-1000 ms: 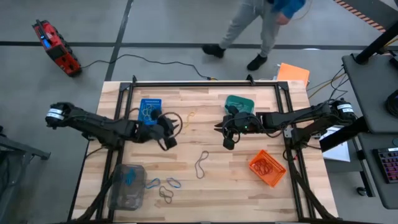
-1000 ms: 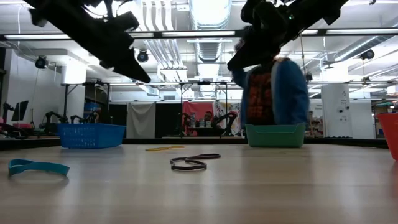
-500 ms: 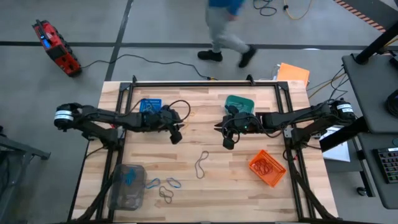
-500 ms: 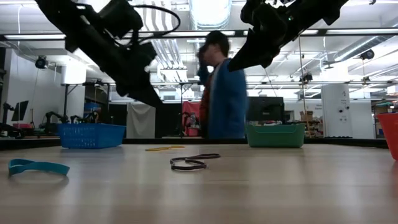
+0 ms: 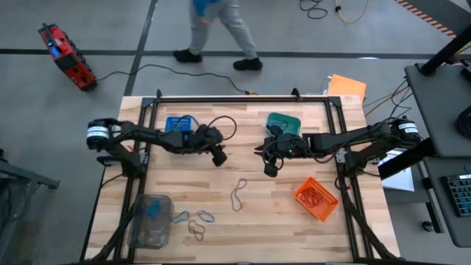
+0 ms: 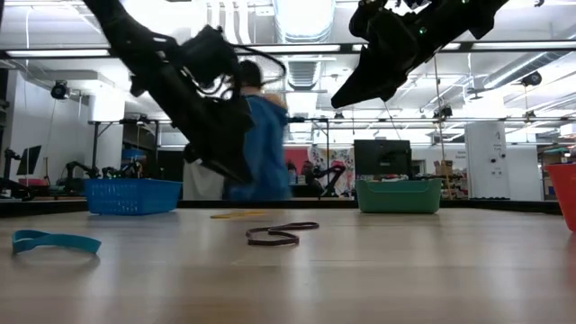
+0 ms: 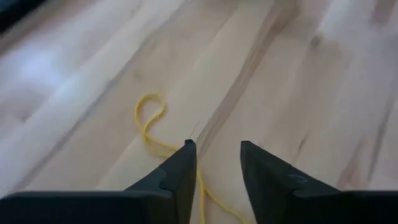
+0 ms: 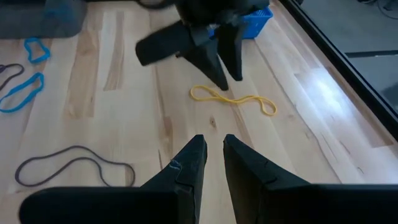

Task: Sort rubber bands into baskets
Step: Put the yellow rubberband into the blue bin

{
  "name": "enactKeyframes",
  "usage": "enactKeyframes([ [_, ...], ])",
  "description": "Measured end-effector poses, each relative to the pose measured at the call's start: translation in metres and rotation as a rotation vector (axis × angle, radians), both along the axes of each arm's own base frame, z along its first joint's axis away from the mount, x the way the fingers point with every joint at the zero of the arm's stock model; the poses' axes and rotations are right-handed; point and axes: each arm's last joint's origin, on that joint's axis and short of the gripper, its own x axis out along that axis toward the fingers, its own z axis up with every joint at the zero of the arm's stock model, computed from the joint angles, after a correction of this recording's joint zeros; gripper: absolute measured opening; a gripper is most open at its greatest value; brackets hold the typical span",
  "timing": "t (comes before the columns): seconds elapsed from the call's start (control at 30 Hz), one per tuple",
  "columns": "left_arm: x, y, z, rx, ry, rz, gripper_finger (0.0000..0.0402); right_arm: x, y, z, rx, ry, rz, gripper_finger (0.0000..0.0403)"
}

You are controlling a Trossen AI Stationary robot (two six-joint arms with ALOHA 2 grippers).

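- My left gripper (image 7: 214, 165) hangs above the yellow rubber band (image 8: 233, 98), which lies flat on the table (image 5: 280, 213) near the blue basket (image 5: 176, 124). Its fingers stand a little apart, with nothing between them.
- My right gripper (image 8: 210, 158) waits mid-table near the teal basket (image 5: 283, 121), fingers a narrow gap apart and empty.
- I judge the band almost weightless, limp and stretchy. It is pinched into a long figure-eight, so it will sag and dangle once lifted.
- It lies so thin on the wood that my fingertips must come right down to the surface.
- Best hold, I think: at the narrow waist where the two strands run close, so both are caught together.
- Rubber grips well, but it may cling to a finger on release.
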Motion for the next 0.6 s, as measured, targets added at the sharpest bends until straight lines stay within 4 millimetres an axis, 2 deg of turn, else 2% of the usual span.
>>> enactKeyframes([
  [0.2,0.018,0.005,-0.008,-0.045,0.174,0.038,0.0167,0.0,0.0,-0.001,-0.001,0.003,0.001,0.0052],
  [0.3,0.026,0.007,-0.014,-0.053,0.223,0.038,0.0185,-0.001,0.0,-0.001,-0.003,0.004,0.001,0.0052],
  [0.6,0.027,0.012,-0.026,-0.058,0.265,0.07,0.0176,-0.002,0.0,-0.004,-0.001,0.012,0.0,0.0052],
])
